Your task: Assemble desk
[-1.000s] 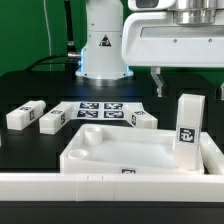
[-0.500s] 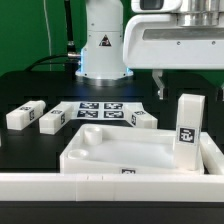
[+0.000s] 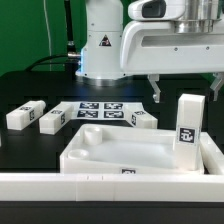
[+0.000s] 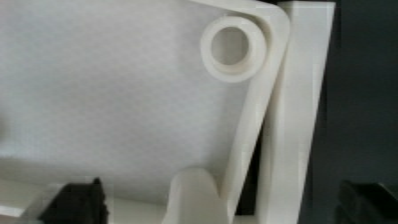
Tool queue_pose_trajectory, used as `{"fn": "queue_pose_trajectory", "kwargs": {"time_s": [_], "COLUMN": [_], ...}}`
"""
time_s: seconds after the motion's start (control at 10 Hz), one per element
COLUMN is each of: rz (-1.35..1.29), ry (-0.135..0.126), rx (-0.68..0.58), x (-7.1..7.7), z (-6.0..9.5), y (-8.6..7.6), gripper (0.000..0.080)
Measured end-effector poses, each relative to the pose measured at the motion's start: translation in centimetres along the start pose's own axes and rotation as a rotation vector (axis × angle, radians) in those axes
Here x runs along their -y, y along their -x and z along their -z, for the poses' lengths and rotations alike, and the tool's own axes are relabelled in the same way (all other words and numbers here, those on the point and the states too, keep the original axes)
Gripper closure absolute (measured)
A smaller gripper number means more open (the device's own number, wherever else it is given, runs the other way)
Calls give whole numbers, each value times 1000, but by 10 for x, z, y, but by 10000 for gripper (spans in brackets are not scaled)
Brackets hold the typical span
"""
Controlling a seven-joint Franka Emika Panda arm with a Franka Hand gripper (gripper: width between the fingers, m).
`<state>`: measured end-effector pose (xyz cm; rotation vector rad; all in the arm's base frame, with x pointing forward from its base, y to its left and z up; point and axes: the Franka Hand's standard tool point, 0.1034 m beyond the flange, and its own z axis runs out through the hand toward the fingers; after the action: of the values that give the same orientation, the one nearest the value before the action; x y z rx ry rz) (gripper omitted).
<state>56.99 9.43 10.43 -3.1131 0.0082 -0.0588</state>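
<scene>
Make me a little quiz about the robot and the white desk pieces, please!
1. True or false: the end effector is gripping a leg.
2. How many legs lie on the black table, off the desk panel?
3. Where is the upright leg? A) lying on the table B) standing on the panel, at the exterior view's right C) in the end effector

Key: 1. False: its jaws are open and empty. 2. Three loose legs. 3. B.
</scene>
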Motion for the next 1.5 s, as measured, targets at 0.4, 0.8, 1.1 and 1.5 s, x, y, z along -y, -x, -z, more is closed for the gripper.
{"fn": "queue_pose_trajectory", "kwargs": {"time_s": [0.4,0.8,1.1,1.5], "rz": [239,289,337,352], "ry": [16,19,21,27], "rx": [61,109,253,482], "x": [-12,-15,-16,-24], "z": [-10,-13,-14,-24], "y": [17,25,37,75], "gripper": [150,150,150,150]}}
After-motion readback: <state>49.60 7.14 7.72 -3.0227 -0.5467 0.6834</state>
